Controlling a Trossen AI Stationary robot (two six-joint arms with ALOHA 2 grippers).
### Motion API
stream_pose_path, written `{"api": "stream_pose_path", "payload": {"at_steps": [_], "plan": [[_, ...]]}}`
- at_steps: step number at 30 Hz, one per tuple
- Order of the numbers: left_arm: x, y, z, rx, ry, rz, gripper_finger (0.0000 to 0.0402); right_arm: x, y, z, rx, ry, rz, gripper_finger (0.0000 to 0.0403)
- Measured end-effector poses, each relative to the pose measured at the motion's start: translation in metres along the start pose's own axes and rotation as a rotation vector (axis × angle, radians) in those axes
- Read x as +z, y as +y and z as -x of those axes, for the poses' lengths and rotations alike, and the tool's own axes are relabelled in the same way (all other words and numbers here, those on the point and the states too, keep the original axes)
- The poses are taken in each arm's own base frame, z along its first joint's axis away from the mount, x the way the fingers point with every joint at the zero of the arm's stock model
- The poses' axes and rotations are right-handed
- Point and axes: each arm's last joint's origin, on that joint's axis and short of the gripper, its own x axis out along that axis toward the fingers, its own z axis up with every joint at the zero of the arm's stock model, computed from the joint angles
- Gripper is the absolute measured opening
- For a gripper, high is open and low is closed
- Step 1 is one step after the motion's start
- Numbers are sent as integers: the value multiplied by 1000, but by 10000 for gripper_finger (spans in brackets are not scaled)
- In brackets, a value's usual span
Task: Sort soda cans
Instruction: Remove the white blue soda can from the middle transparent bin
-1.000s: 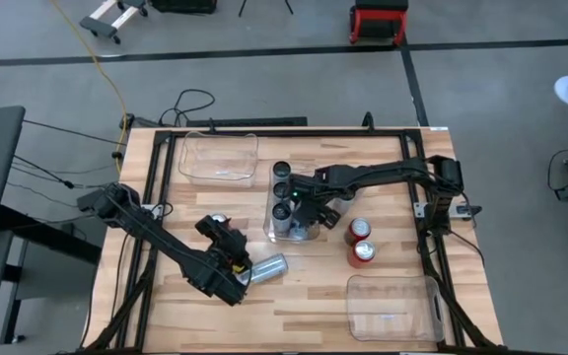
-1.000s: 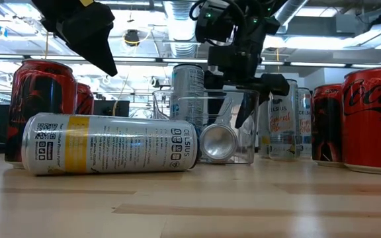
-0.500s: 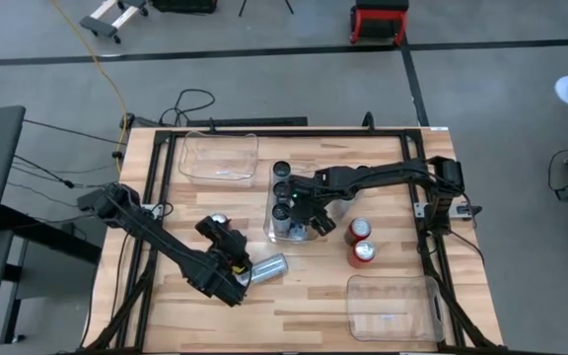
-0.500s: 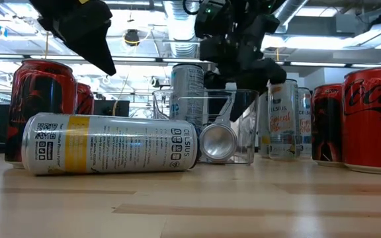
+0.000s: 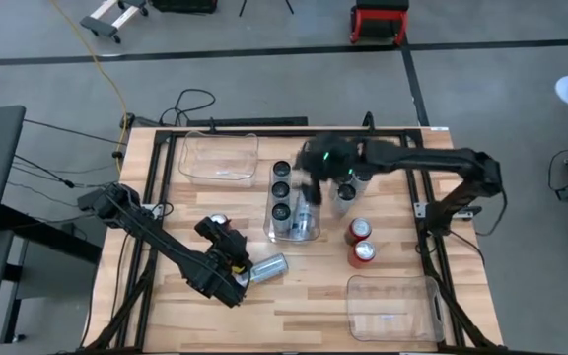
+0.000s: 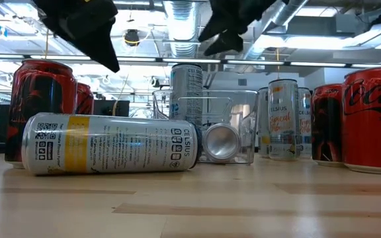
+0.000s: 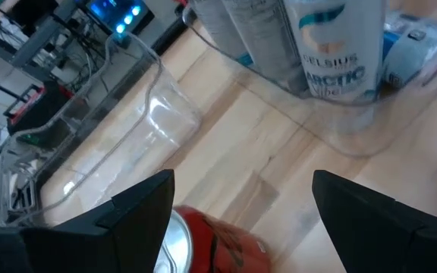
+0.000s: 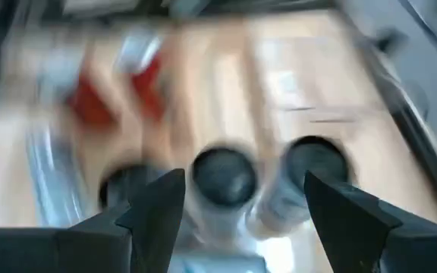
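My left gripper (image 7: 243, 189) hangs open near the table's left side, above a red soda can (image 7: 211, 246) that stands on the wood; its fingers are on either side of the can's top without touching. A silver soda can (image 5: 267, 266) lies on its side beside it. My right gripper (image 5: 309, 185) is open with nothing in it, raised above the clear middle bin (image 5: 309, 235). That bin holds upright cans (image 5: 281, 189) and one lying can (image 6: 221, 142). Three silver cans (image 5: 345, 193) and two red cans (image 5: 361, 242) stand to the bin's right.
An empty clear bin (image 5: 220, 158) sits at the far left and another (image 5: 392, 306) at the near right. Black frame rails (image 5: 156, 197) run along the table's edges. Bare wood lies near the front edge.
My right gripper has risen out of the middle bin, moved a little toward the far edge and rolled about its own axis, its fingers as wide apart as before. The cans in the bin and on the table have stayed in place.
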Motion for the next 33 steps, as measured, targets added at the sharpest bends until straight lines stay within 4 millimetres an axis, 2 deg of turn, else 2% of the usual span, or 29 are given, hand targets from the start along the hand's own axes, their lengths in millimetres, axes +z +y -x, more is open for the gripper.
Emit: {"api": "stream_pose_path", "payload": {"at_steps": [2, 7, 9, 15, 20, 24, 28, 33], "plan": [[2, 1, -1, 11, -28, -7, 306, 2, -16, 3, 26, -6, -132, 291], [1, 1, -8, 29, -34, -38, 306, 2, -38, -1, 61, -18, -75, 291], [1, 2, -10, 35, -31, -34, 306, 5, -42, -10, 51, -48, -68, 291], [0, -1, -8, 15, -34, -8, 306, 2, -47, -46, 39, -69, -65, 291], [-2, -2, -4, 0, -30, -7, 306, -10, -50, -68, 26, 0, -23, 300], [-2, -2, -4, 1, -30, -11, 306, -11, -46, -71, 23, 2, 28, 340], [-2, -2, -5, 4, -29, -15, 306, -13, -42, -73, -55, 14, 62, 390], [-2, -2, -5, 5, -29, -16, 306, -14, -45, -77, -123, 17, 47, 386]]}}
